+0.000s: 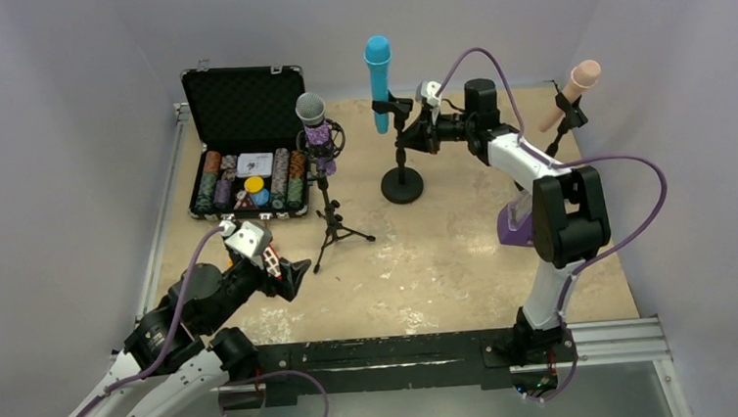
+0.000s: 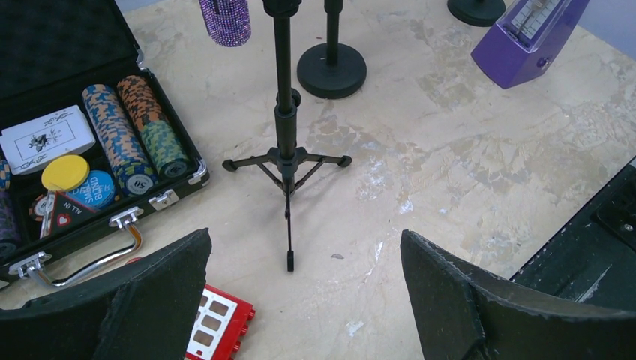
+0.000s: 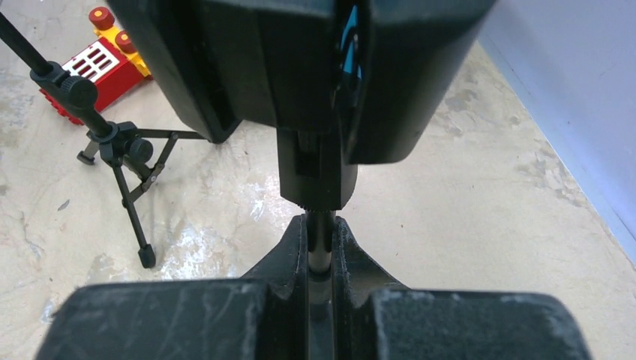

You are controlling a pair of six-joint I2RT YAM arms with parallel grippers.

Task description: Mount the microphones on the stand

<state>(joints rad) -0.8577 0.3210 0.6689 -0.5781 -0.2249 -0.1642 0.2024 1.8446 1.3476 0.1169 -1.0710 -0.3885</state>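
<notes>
Squeezing the thin pole of the round-foot stand point(image 1: 402, 185) with the right jaws; gaping wide, empty, with the left jaws. Clipped upright on that stand: bright blue microphone point(image 1: 378, 75). On the counter point(image 1: 447, 252), open black case point(image 1: 239, 85), holding chip rows point(image 1: 214, 175) and cards point(image 1: 255, 163).

This is a robotics lab cell, nobody's home or shop. Plain pale grey walls point(image 1: 52, 83) box in a scuffed beige marble-patterned bench point(image 1: 447, 262) on three sides, and silver aluminium rails point(image 1: 614, 334) run along its edges. A white-and-black left arm point(image 1: 204, 294) and a matching right arm point(image 1: 566, 209) are bolted to a black plate point(image 1: 375, 353) at the near edge, trailing purple cables point(image 1: 664, 193). What is set out is a mismatched lot: an open black poker-chip case point(image 1: 240, 105), a purple metronome point(image 2: 525, 37), a red toy block point(image 2: 217, 326), a black tripod stand point(image 2: 285, 150) and a black round-based stand point(image 1: 401, 182). The light is flat and even throughout.
</notes>
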